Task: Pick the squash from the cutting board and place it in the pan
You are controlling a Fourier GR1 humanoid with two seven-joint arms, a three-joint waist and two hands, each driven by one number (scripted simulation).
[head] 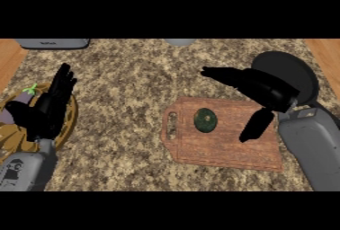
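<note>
A small dark green squash (206,120) lies on the upper part of the wooden cutting board (219,150). My right hand (262,87) hovers above the board's far right corner, open, fingers stretched to the left and thumb pointing down toward the board, just right of the squash. It holds nothing. The black pan (292,69) sits behind that hand at the right, partly hidden by it. At the left my left hand (50,101) rests open with fingers up.
A wicker basket (66,130) with an eggplant (15,104) sits under my left hand at the left edge. A grey appliance (51,43) and a pale round object (180,42) stand along the back edge. Wooden floor shows at both far corners.
</note>
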